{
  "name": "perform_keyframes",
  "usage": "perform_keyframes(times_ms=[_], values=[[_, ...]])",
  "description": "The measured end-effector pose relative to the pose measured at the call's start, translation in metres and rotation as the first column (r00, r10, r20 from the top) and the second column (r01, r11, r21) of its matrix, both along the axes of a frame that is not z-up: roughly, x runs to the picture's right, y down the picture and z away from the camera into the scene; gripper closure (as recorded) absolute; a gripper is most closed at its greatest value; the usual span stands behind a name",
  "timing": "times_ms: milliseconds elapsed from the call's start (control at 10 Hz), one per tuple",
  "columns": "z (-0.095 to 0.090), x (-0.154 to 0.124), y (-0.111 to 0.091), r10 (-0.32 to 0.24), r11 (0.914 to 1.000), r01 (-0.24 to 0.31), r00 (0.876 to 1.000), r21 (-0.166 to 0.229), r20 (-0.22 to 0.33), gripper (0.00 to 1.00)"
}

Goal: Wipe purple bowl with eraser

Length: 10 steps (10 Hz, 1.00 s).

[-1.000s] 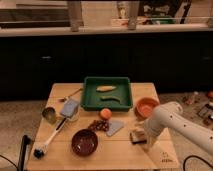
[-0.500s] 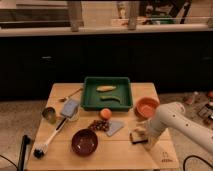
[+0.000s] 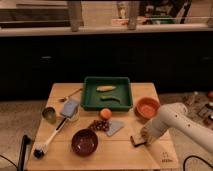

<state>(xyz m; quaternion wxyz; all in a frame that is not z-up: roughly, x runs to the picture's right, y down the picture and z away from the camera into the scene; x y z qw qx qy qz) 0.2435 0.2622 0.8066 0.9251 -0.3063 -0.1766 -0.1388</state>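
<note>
The purple bowl (image 3: 84, 142) is dark maroon and glossy and stands on the wooden table (image 3: 65, 91) near the front, left of centre. The eraser (image 3: 137, 141) is a small pale-topped block lying on the table to the right of the bowl. My gripper (image 3: 145, 134) comes in from the right on a white arm (image 3: 175, 117). It is down at the eraser's right end, right against it. The gripper's tip is hidden behind the wrist.
An orange bowl (image 3: 147, 106) stands behind the arm. A green tray (image 3: 88, 99) with food lies at the back. A grey-blue sponge (image 3: 115, 128), grapes (image 3: 99, 125) and an orange fruit (image 3: 105, 113) lie between tray and bowl. A white-handled brush (image 3: 52, 137) and a metal cup (image 3: 49, 114) are at the left.
The arm has shifted only slightly at the eraser. The eraser has shifted slightly; the purple bowl and the other things have not moved.
</note>
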Motion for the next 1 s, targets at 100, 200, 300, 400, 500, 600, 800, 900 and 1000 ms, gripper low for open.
perform_keyframes(times_ms=[100,200,300,400,500,600,800,900,1000], values=[[0.001,0.002,0.001,0.003,1.0000,-0.003,1.000,-0.006,-0.001,0.89],[0.002,0.003,0.001,-0.013,0.9998,0.013,1.000,-0.018,-0.004,0.97],[0.004,0.000,-0.001,-0.034,0.9991,0.034,0.999,-0.025,-0.004,1.00],[0.004,0.000,-0.002,-0.045,0.9986,0.045,0.999,-0.029,-0.009,1.00],[0.005,-0.001,-0.004,-0.055,0.9980,0.055,0.998,-0.031,-0.011,1.00],[0.005,-0.006,-0.008,-0.066,0.9972,0.066,0.998,-0.036,-0.007,1.00],[0.001,-0.007,-0.015,-0.071,0.9967,0.071,0.997,-0.040,-0.008,1.00],[0.000,-0.009,-0.018,-0.074,0.9965,0.074,0.997,-0.039,-0.007,1.00],[-0.002,-0.012,-0.023,-0.079,0.9962,0.079,0.997,-0.036,-0.004,1.00]])
